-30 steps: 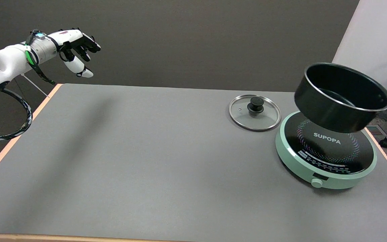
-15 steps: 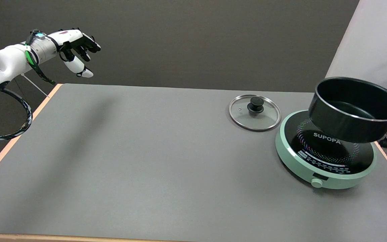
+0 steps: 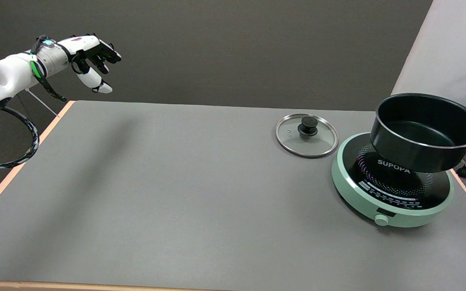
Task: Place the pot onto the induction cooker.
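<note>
At 3 o'clock on grey matte table (image 3: 176, 194): round mint-green induction cooker with black glass top (image 3: 392, 184), "SUPOPA" printed in white across the glass, ring of coloured dots around the lettering, small round knob on the front rim at 6 o'clock. Above the cooker's 1–2 o'clock portion: black round metal pot with thin silver rim (image 3: 425, 131), open side up, tilted slightly, interior dark. Covers the far right part of the glass top; whether the base touches the glass or sits just above cannot be told. At 10 o'clock from the cooker, just beside its rim but apart: round glass lid with steel edge and black knob (image 3: 306, 134), flat on the table, knob up. Right hand not in frame; state of its hold cannot be told from this view. At 10 o'clock of the scene, above the table's far left corner: idle left hand, black-and-white (image 3: 91, 54), in the air on white arm, fingers loosely curled downward, black cable looping below. Beyond the table: dark wall (image 3: 237, 48), pale panel (image 3: 455, 52) at 2 o'clock.
</note>
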{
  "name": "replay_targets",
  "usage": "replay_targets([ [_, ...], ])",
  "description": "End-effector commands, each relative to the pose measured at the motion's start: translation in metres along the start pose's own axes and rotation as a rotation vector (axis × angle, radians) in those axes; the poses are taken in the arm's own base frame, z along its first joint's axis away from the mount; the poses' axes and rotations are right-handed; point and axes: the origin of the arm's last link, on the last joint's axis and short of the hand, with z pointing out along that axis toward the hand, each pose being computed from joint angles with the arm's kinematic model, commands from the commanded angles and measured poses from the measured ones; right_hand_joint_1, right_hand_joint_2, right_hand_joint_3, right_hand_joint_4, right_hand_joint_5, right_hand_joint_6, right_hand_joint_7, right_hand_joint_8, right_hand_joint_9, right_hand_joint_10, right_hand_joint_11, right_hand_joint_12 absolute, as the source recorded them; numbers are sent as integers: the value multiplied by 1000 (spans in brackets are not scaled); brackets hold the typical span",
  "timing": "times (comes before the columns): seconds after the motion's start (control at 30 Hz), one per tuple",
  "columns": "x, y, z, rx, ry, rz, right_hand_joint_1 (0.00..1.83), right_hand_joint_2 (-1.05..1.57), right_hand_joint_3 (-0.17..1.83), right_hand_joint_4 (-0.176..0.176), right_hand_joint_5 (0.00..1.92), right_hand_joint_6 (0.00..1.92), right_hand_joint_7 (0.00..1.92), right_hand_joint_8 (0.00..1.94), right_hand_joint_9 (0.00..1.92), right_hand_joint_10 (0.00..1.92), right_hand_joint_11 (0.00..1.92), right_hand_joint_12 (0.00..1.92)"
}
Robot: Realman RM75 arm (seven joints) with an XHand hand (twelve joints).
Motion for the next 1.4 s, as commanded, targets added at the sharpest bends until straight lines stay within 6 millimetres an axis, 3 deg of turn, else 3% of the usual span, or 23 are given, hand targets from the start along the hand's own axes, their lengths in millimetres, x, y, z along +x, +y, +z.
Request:
replay_targets([
  [0.03,-8,-22,-16,-35,85,-22,1262,278,1661,-79,1822,1822,1822,1822,1822,1822,1822,1822],
  [0.97,-49,-37,-11,13,51,47,1260,336,1611,-73,1838,1838,1838,1838,1838,1838,1838,1838],
  [1.4,-54,-35,-5,11,58,60,1256,359,1592,-73,1838,1838,1838,1838,1838,1838,1838,1838],
])
